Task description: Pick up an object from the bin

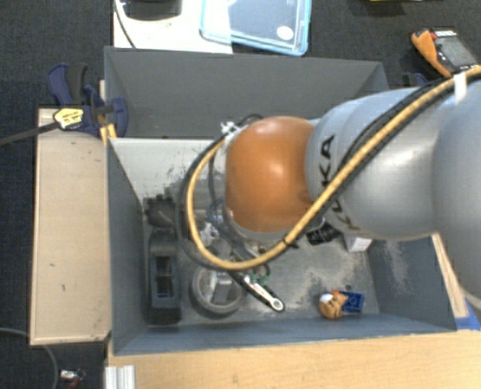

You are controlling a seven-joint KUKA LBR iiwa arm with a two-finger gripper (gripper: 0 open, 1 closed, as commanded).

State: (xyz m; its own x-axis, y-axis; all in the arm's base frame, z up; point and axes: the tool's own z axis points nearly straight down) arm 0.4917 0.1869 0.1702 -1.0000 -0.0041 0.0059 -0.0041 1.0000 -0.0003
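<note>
Grey metal bin (248, 87) with sloping walls and a floor speckled with dark marks. Among the things on the floor are 1 black oblong block (163, 282) along the left wall; just to its right, 1 round silvery cup (214, 292); 1 slim silvery tool (264, 295) lying aslant beside the cup; and 1 small orange-and-blue toy (340, 303) near the front wall, apart to the right.

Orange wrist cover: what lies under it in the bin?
Past the orange cover, a round grey cup and a metal tool stick out. Whatever lies directly beneath is hidden.
</note>
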